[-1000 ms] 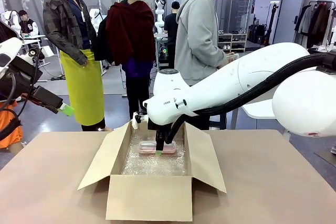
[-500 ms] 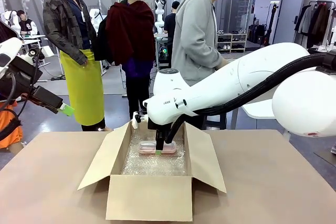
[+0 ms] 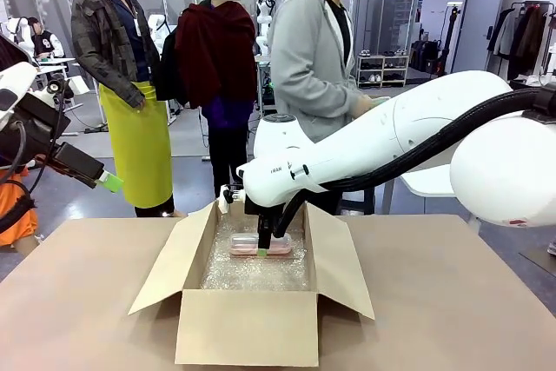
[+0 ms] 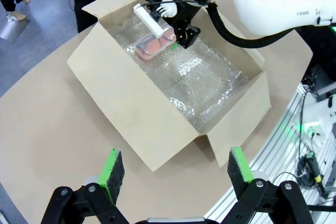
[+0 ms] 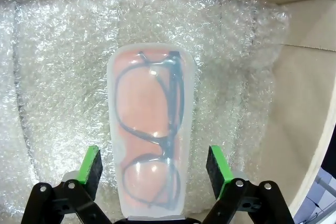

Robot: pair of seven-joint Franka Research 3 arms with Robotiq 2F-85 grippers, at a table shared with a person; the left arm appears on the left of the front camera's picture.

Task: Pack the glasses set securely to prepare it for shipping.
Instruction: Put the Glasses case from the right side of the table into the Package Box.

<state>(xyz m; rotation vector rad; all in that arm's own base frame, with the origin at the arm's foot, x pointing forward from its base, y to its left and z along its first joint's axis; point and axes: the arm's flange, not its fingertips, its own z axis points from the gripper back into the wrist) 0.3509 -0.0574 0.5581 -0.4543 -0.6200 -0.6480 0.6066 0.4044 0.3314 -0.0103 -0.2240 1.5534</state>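
Only the grey-hooded person (image 3: 308, 58) beyond the far edge has shifted left. Right hand (image 5: 154, 156), fingers wide, straddles the pink case (image 5: 149, 119) lying on bubble wrap (image 5: 58, 77) in the box (image 3: 248, 327); the case's near end is cut off. Left hand (image 4: 174, 158) hangs wide open above the tabletop (image 4: 42, 129).

You had one pink case (image 5: 149, 129) between the fingers of the right gripper (image 5: 153, 153), and one pair of glasses (image 5: 176, 85) lay inside it. One box (image 3: 248, 327) sat all around that gripper, with one layer of bubble wrap (image 5: 63, 51) under it. You had two grippers, that one and the left gripper (image 4: 175, 156), each with two green pads (image 5: 90, 165). One table (image 3: 78, 301) lay below both. One person (image 3: 304, 58) in a grey top stood far past the right gripper.
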